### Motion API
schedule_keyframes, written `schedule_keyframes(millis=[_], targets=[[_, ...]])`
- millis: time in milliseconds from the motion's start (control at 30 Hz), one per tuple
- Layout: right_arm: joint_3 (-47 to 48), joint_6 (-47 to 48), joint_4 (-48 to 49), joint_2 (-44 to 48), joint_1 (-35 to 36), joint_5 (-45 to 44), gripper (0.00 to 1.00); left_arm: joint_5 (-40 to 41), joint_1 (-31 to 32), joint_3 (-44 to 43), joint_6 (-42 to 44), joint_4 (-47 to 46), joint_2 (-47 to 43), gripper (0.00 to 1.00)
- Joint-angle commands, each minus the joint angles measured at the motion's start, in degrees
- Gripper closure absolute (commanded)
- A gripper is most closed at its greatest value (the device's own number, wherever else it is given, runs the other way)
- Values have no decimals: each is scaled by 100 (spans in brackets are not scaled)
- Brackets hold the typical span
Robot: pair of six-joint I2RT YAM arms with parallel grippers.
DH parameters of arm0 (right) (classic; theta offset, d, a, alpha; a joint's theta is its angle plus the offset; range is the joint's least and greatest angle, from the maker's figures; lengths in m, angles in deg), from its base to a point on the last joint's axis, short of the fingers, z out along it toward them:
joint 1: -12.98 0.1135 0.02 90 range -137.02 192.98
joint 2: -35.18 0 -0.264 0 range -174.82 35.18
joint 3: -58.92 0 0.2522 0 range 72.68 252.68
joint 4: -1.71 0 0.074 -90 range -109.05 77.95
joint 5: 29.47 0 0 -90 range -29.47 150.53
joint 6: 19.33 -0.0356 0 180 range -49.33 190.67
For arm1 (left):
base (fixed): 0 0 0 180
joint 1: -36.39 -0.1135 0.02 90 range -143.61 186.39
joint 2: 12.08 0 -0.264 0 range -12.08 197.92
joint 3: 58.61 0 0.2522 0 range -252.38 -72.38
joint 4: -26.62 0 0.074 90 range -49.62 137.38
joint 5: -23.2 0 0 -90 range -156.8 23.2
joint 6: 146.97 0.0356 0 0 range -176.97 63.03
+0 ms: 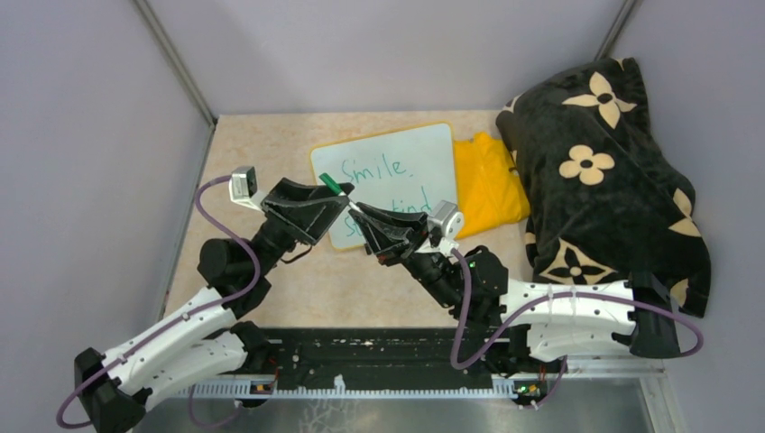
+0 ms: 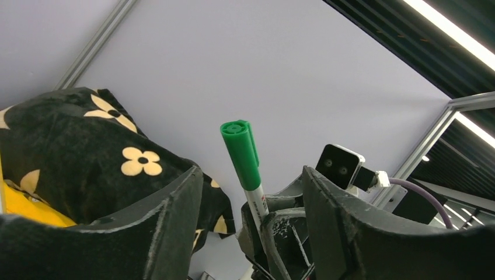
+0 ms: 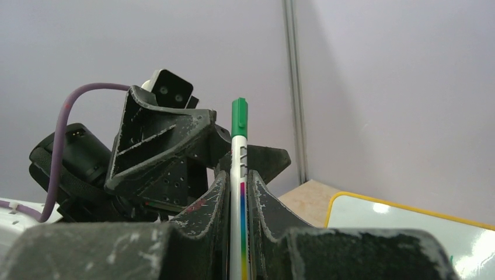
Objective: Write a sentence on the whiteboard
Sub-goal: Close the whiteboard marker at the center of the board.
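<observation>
The whiteboard (image 1: 410,144), white with a yellow frame, lies flat at the table's middle back; its corner shows in the right wrist view (image 3: 408,227). The sentence (image 1: 374,167) in green reads "Smile."; the second line is half hidden by the grippers. My right gripper (image 1: 361,216) (image 3: 238,178) is shut on a white marker with a green cap (image 1: 332,186) (image 3: 239,157), held above the board's near left part. My left gripper (image 1: 332,200) (image 2: 251,175) is open, its fingers wide on both sides of the capped marker (image 2: 245,157) without touching it.
A yellow cloth (image 1: 487,180) (image 2: 23,207) lies against the board's right edge. A black blanket with cream flowers (image 1: 604,180) (image 2: 70,151) is heaped at the right. Grey walls close in the table at the back and sides.
</observation>
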Motion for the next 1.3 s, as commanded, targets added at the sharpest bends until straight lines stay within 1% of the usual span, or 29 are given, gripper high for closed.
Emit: schedule_keyframes(millis=[0, 133, 267, 367, 467, 533, 667, 867, 967, 1067, 1267], targets=[[199, -59, 142, 105, -17, 73, 100, -101, 10, -132, 166, -22, 37, 36], [165, -78, 136, 126, -15, 77, 100, -116, 14, -124, 146, -80, 30, 49], [131, -106, 116, 154, -16, 68, 100, -125, 7, -71, 80, -215, 85, 58], [103, -122, 116, 166, -18, 51, 100, -127, 6, -48, 32, -289, 108, 56], [69, -124, 108, 197, -14, 51, 100, -90, 7, -70, 30, -335, 79, 44], [46, -133, 113, 216, -18, 50, 100, -25, 12, -82, 30, -347, 38, 39], [8, -141, 122, 243, -12, 50, 100, 60, 8, -123, 72, -298, -5, 40], [-30, -154, 98, 289, -14, 52, 100, 193, -60, -83, 15, -321, -32, 53], [-39, -168, 73, 289, -18, 56, 100, 159, -97, -90, -20, -380, 15, 56], [-48, -185, 51, 281, -18, 58, 100, 64, -121, -154, -24, -409, 84, 61], [-57, -219, -27, 289, -18, 21, 100, -54, -125, -133, -31, -477, 148, 79]])
